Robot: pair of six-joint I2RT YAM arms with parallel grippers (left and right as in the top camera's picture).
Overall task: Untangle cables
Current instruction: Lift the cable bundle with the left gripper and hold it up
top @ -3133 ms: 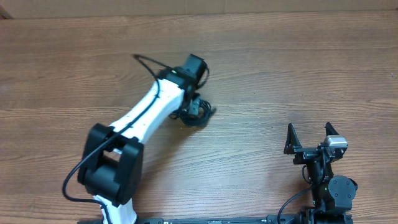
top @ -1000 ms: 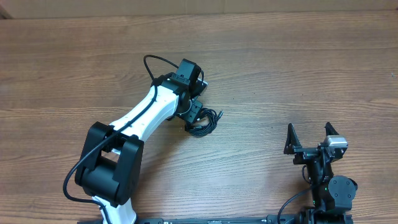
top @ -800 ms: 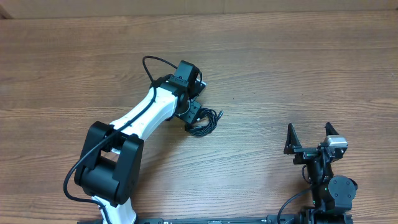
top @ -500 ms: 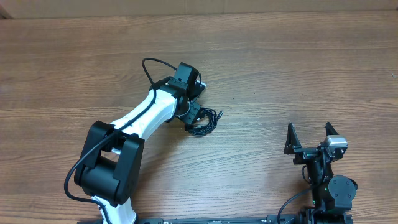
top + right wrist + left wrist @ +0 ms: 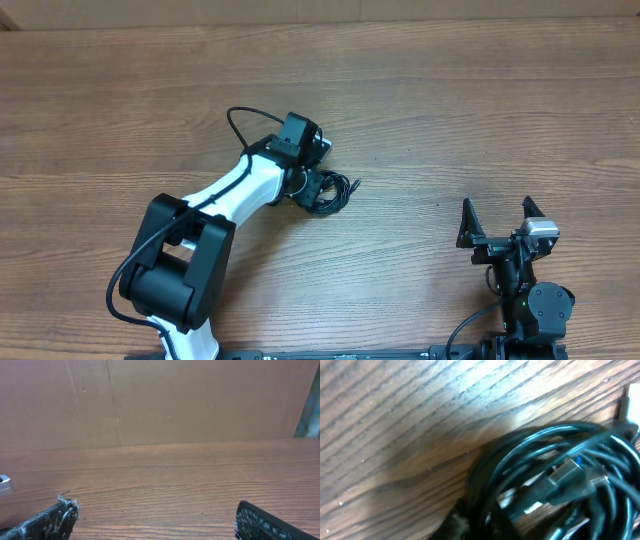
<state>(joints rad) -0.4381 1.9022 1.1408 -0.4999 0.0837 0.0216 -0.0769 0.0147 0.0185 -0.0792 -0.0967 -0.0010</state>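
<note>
**Operator:** As the overhead view shows the table [image 5: 450,100], where are the cables [image 5: 335,192]?

**Technician:** They lie as one tangled black bundle on the wood, near the centre, directly at the tip of the left gripper [image 5: 310,186]. The left wrist view shows overlapping loops, with a small plug end [image 5: 560,474] in the middle of the coil.

**Operator:** State of the left jaws?

**Technician:** Nearly closed. The wrist body covers them from above, but the wrist camera faintly shows the fingertips together at the edge of the coil.

**Operator:** And the right gripper [image 5: 496,215]?

**Technician:** Jaws spread wide, nothing between them. It sits near the table's front right edge, well apart from the bundle, facing a brown cardboard wall [image 5: 150,400].
</note>
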